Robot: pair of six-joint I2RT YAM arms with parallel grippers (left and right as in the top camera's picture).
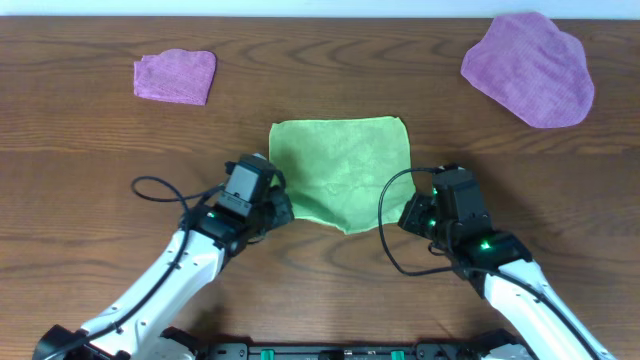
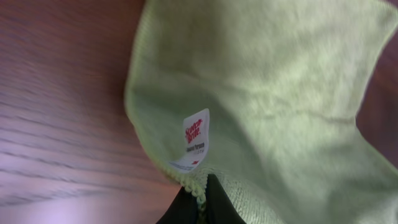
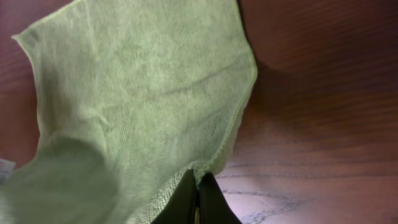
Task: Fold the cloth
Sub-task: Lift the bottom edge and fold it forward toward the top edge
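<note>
Looking down at the wooden table (image 1: 80, 150), you have the cloth (image 1: 345, 165), the lime-green towel, spread at its middle, with the far edge lying straight and the near edge sagging to a point between your two grips. Take the cloth as your landmark: the large purple cloth (image 1: 528, 70) lies well beyond its far right corner, and the small folded purple cloth (image 1: 175, 76) lies well beyond its far left corner, neither touching it. Your left gripper (image 2: 200, 200) is at the cloth's near left corner, its dark fingers pinched tight on the hem. Your right gripper (image 3: 198, 199) is at the near right corner, fingers likewise clamped together on the cloth's edge, with the fabric fanning away from the pinch over the wood. Just beside the left pinch, the small white tag (image 2: 196, 138) with red lettering lies against the green fabric.
</note>
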